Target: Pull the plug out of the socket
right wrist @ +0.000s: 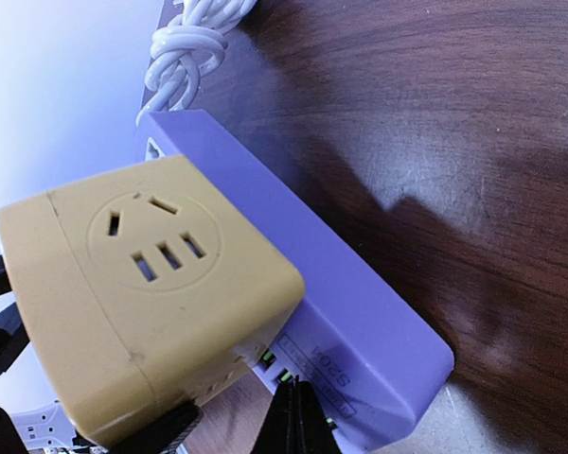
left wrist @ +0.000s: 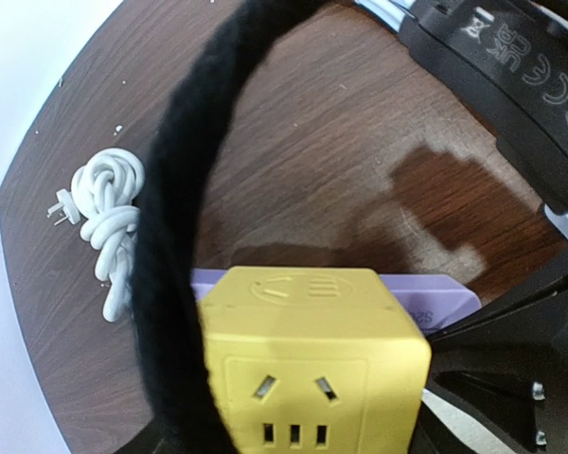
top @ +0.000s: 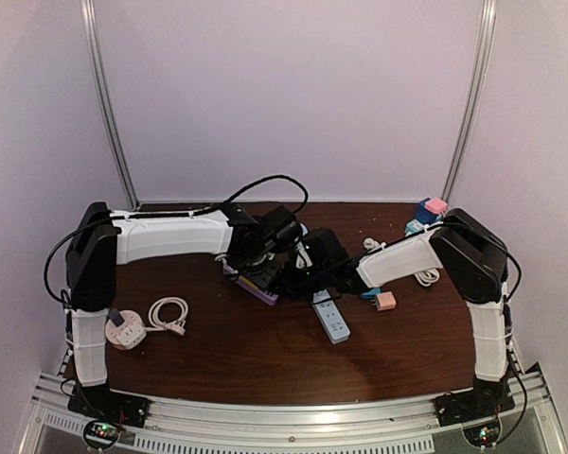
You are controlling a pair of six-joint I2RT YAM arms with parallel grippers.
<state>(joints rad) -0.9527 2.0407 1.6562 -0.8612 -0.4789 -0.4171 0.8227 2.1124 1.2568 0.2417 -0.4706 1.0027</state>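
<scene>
Left wrist view gives us the clearest read: the yellow plug cube [left wrist: 312, 369] is seated on the purple socket strip [left wrist: 435, 293], which lies flat near the middle of the tabletop [left wrist: 360, 142]. One dark finger [left wrist: 492, 378] of the left pincer [top: 257, 263] sits right against the cube's side. The opposite finger is hidden behind a black cable [left wrist: 180, 236] looping across the lens, but that pincer is closed onto the cube. In the right wrist view the right pincer [top: 301, 274] shows only two dark tips at the bottom edge, close to the strip's near side and the cube's base. It is shut and pinches neither the strip nor the cube.

We judge the step in hand to be parting cube from strip. To do it well, we would want one pincer firm on the cube's flat sides, low enough not to slip off. The other should pin the strip against the tabletop, since the strip looks light and would likely lift with the cube. We would pull straight along the prongs, away from the strip's face, without rocking sideways. We would also watch the black cable, lest it snag a corner.
</scene>
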